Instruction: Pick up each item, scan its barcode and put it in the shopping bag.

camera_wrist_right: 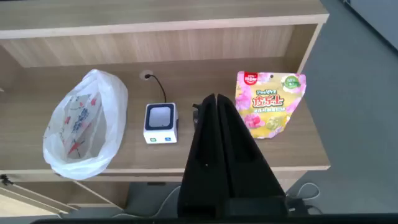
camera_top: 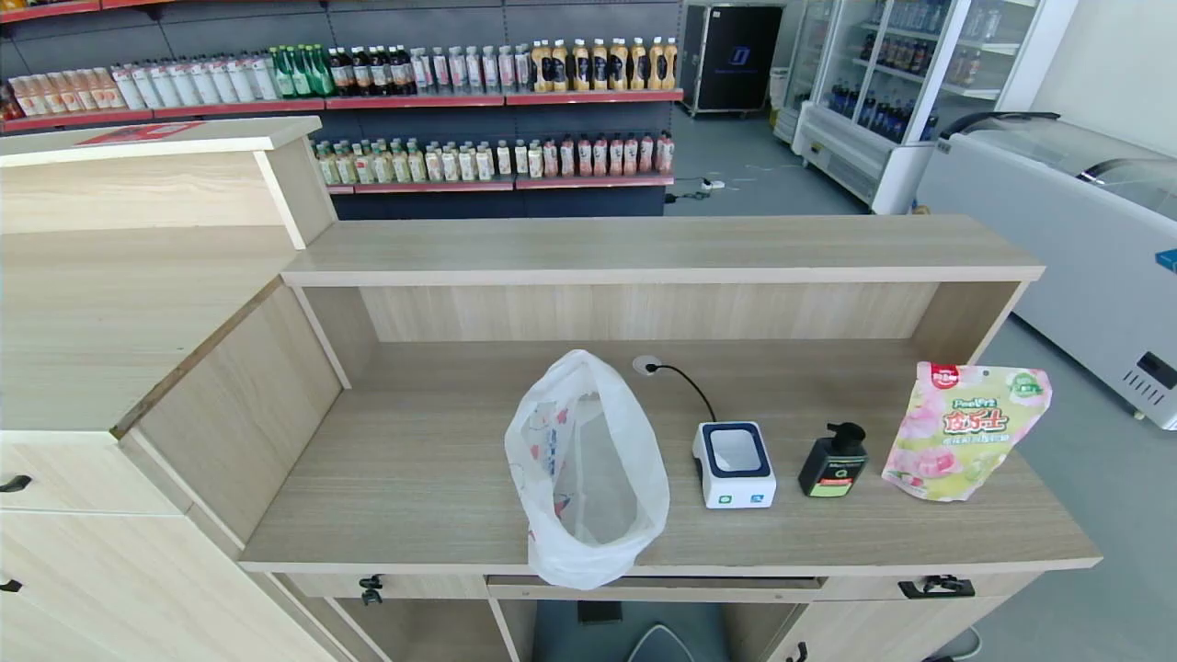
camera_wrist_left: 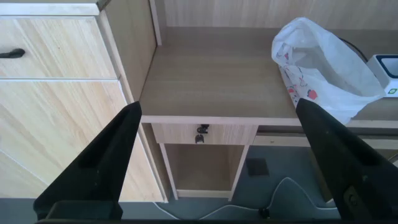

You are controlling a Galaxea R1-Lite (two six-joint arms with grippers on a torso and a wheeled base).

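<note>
bottle point(camera_top: 832, 464): upright, right of scanner point(camera_top: 733, 462), straight beyond right gripper point(camera_wrist_right: 214, 102)
pouch point(camera_top: 965, 430): counter's far-right end
right gripper: fingers pressed together, nearer arm
left gripper point(camera_wrist_left: 217, 107): spread wide, empty, near-left of bag point(camera_top: 588, 469)

Left gripper point(camera_wrist_left: 219, 104): fingers point(camera_wrist_left: 93, 168) showing matte black, flat-sided, tapering from broad bases to narrow tips, with a small round fastener sitting low on one. Right gripper point(camera_wrist_right: 215, 99): fingers point(camera_wrist_right: 233, 155) also showing plain black, reading as one long wedge with a thin seam running between them, widening toward a blocky black mount.
</note>
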